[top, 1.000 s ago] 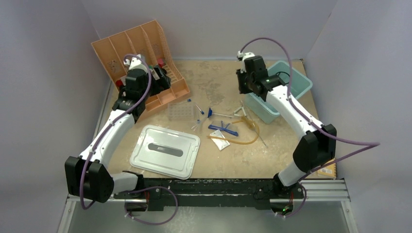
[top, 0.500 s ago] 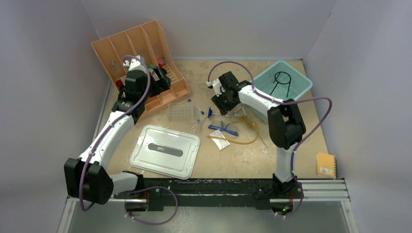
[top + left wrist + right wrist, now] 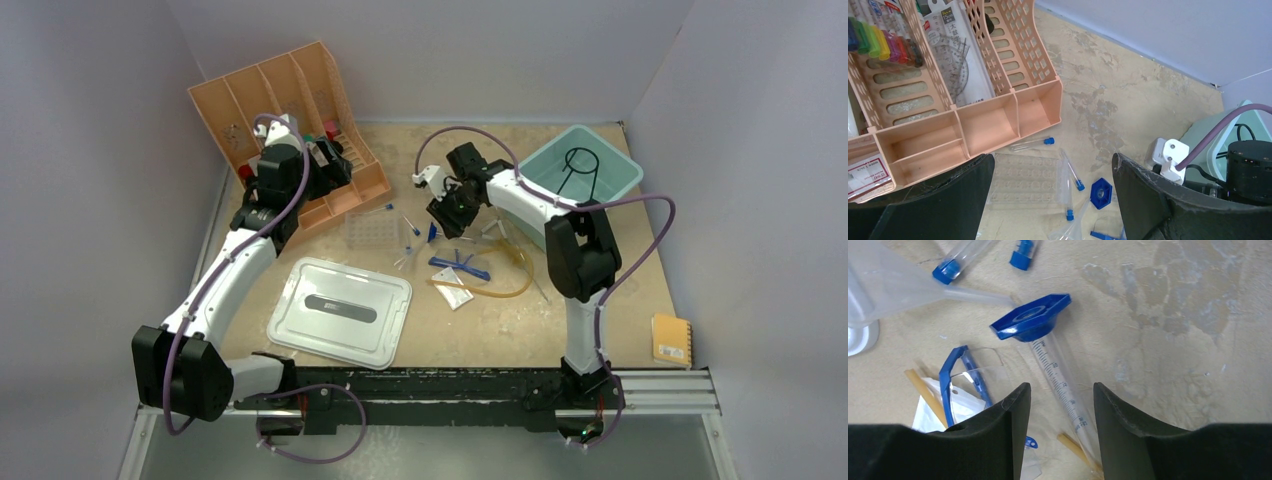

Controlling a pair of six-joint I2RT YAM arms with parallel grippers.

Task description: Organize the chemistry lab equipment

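1. Right arm has swung off the teal bin, where the black wire ring now lies, and over to the loose pile on the counter.
2. Right tool hangs low over the graduated cylinder. Its jaws are part-way apart and hold nothing, and the clear tube runs between the fingers with a gap on each side.
3. That cylinder lies on its side, its blue hexagonal foot just beyond the fingertips.
4. To do this well, I'd come straight down, stay centred and close on the tube near the foot. A round, slick barrel will likely roll away from a lopsided pinch.
5. Just beside the cylinder, a blue tool, the small white packet and the amber rubber hose overlap. A hose piece near the cylinder's lower end could get dragged along.
6. Beyond the cylinder's foot lie the blue-capped thin tubes.
7. Left tool stands wide and empty near the peach slotted organizer, well apart from the cylinder.
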